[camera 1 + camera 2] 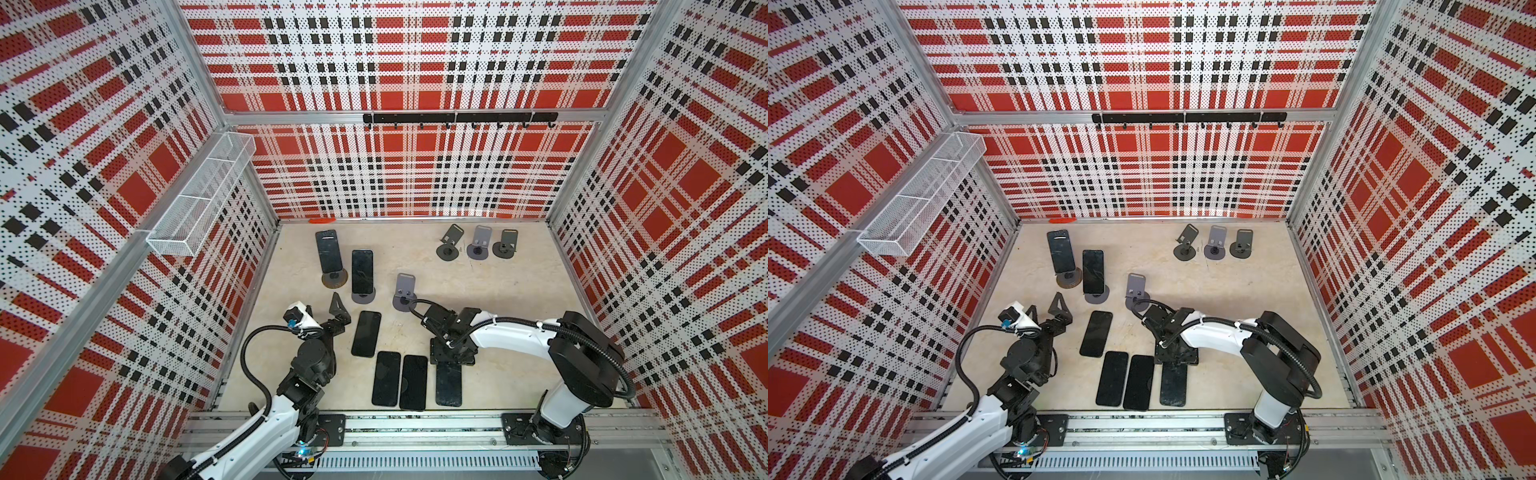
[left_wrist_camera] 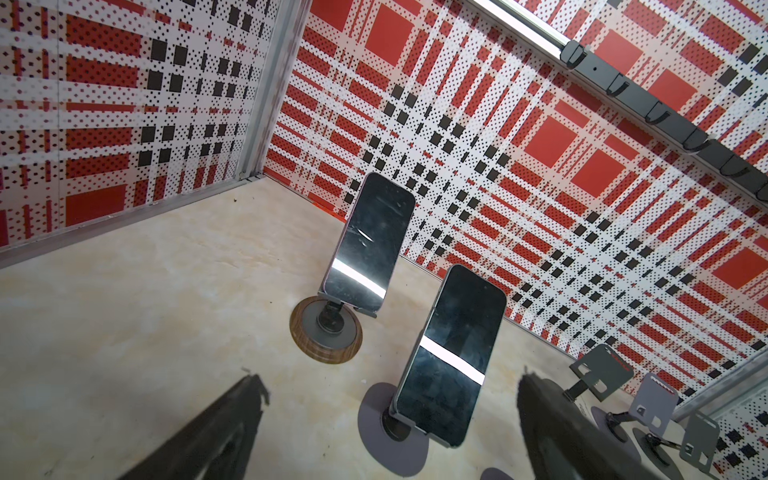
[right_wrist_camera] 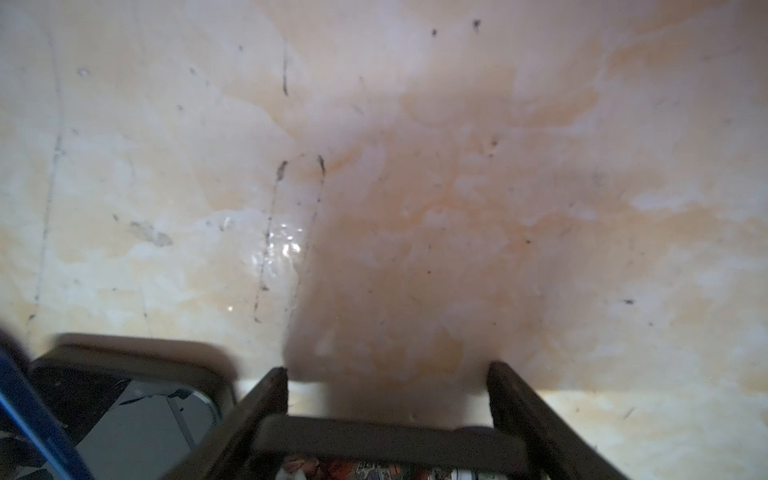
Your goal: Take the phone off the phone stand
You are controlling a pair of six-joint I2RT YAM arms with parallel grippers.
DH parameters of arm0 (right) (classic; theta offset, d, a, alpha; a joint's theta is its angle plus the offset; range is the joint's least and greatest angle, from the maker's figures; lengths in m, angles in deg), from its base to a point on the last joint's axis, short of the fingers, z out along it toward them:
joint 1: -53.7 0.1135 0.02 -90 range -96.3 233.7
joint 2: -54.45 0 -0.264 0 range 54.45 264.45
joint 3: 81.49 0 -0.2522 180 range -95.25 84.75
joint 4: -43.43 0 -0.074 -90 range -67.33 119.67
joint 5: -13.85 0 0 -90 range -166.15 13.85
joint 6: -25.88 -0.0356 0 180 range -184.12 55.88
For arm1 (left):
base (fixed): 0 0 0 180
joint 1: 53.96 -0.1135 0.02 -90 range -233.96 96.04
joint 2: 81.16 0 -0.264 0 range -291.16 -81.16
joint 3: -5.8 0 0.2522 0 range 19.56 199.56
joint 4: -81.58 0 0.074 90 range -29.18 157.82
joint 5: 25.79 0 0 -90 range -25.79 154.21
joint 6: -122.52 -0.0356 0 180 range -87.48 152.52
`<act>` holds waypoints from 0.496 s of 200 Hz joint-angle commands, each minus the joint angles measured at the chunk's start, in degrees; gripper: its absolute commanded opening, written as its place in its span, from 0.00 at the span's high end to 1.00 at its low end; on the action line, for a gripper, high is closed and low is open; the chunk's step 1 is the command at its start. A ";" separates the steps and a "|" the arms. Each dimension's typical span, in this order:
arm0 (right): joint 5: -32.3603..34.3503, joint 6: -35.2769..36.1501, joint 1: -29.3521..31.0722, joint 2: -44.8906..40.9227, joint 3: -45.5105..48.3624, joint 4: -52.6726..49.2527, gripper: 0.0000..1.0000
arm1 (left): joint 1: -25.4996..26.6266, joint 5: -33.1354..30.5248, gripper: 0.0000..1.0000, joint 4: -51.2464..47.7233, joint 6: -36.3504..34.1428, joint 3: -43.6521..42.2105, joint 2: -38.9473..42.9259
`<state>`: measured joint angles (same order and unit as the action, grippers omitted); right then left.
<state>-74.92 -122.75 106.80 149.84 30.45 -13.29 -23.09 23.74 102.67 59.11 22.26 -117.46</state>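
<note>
Two dark phones stand upright on stands at the back left. The nearer phone rests on a grey phone stand. The farther phone rests on a wood-rimmed stand. My left gripper hangs open just in front of them, holding nothing. My right gripper points down over the far end of a flat phone. That end lies between its fingers; whether the fingers press on it does not show.
Three more phones lie flat near the front: one angled, two side by side. An empty grey stand is behind my right wrist. Three empty stands line the back right. Plaid walls enclose the table.
</note>
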 commanded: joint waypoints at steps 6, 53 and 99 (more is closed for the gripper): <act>0.02 -0.42 0.51 2.38 0.78 -1.49 0.21 | -0.42 0.76 0.02 -0.05 -0.04 -0.42 0.84; -0.27 -0.95 0.59 2.07 0.83 -1.24 0.21 | -0.39 1.10 0.02 -0.01 0.35 -0.44 0.80; -0.88 -0.94 0.67 2.17 0.53 -1.50 0.19 | -0.37 1.44 0.02 0.04 0.35 -0.52 1.18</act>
<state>-74.94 -122.71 106.96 150.09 30.16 -13.46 -23.09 24.70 102.47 59.33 22.26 -116.78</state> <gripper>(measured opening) 0.805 0.982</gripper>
